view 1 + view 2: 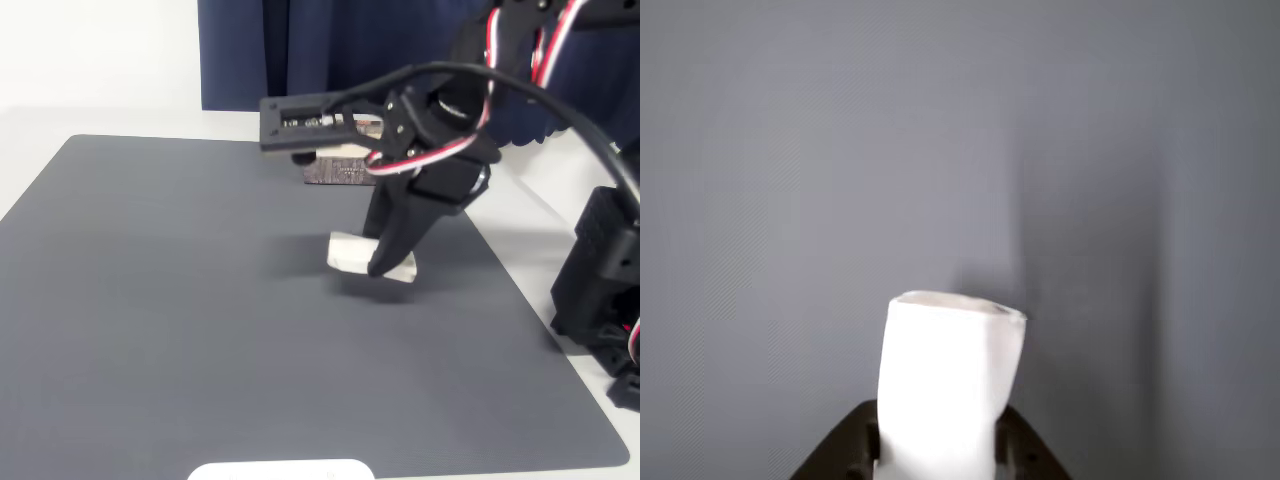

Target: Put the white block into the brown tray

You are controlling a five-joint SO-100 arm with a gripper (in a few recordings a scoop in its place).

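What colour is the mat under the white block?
Dark grey, seen best in the fixed view: the mat under the white block.

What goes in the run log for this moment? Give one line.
pincer: shut on white block | block: lifted off grey mat | brown tray: behind arm, block not in it

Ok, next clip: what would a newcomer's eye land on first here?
First the black gripper at mid-mat in the fixed view, shut on the white block, which seems to hang just above the grey mat. The wrist view shows the block up close, sticking out from between the fingers. Behind the arm, at the mat's far edge, sits the brown tray, partly hidden.
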